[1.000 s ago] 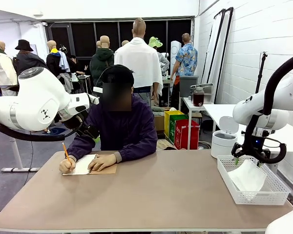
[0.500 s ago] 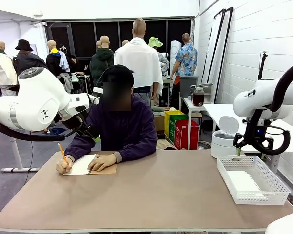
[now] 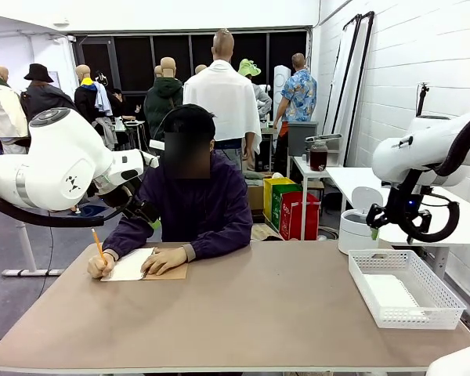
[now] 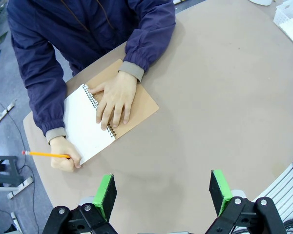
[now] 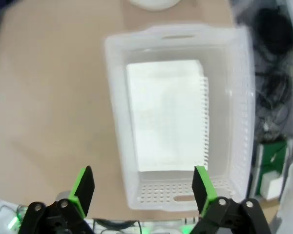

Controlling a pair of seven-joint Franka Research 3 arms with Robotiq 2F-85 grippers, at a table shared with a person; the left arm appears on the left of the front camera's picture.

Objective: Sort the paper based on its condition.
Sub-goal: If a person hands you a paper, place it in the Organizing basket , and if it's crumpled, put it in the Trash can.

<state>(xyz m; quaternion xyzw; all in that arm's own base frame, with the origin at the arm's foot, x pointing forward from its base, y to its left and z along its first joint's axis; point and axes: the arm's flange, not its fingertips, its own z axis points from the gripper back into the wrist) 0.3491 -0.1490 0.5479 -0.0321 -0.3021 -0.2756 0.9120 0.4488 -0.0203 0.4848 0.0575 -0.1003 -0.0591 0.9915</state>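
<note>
A sheet of paper (image 5: 163, 114) is lying flat inside the white basket (image 5: 115, 122), long axis along the basket's length. Above the basket, the right gripper (image 5: 142, 187) is being held spread and empty. The left gripper (image 4: 161, 195), likewise spread, is being held well apart from the basket.

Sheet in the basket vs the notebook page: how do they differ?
The sheet lies loose in the white basket; the page is spiral-bound on a brown cover. Nothing touches the sheet; a person's hand rests on the page and the other hand holds a pencil at it. Both are white and flat.
</note>
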